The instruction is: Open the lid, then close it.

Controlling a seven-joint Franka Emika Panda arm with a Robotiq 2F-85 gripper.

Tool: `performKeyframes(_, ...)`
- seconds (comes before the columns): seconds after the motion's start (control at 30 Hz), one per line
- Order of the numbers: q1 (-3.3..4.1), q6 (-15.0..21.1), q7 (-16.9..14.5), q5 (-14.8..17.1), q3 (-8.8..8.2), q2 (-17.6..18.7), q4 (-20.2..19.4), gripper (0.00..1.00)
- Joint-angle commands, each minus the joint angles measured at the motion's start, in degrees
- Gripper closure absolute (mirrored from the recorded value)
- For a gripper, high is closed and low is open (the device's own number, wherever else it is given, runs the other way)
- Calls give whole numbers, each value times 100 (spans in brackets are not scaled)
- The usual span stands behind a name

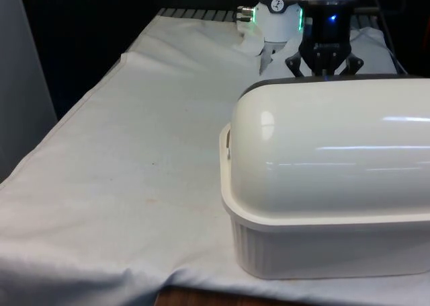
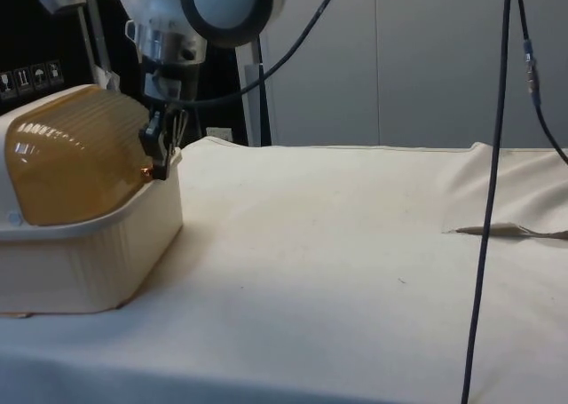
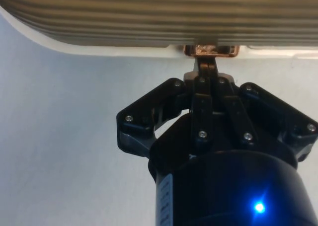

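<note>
A cream bread box [image 1: 322,245] stands at the front view's right, and its rounded roll-top lid [image 1: 336,144] is down over the base. In the side view the ribbed lid [image 2: 71,151] looks amber above the ribbed base [image 2: 89,253]. My gripper [image 1: 325,69] hangs behind the box, at the lid's lower edge. The wrist view has its fingers shut together, and the gripper [image 3: 207,64] touches a small copper-coloured handle [image 3: 211,50] at the edge of the lid [image 3: 149,12]. In the side view the gripper [image 2: 160,164] sits against the lid's front edge, just above the base's rim.
White cloth [image 1: 134,158] covers the table, and its edge falls away at the front view's left. In the side view, black cables [image 2: 493,200] hang at the right, and the cloth has a fold [image 2: 506,231] there.
</note>
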Motion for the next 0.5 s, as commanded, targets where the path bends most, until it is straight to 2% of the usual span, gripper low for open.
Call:
performKeyframes(0.0,11,29,23,17,11,92,92,100)
performKeyframes(0.47,23,143,23,-23,-23,-69,46,100)
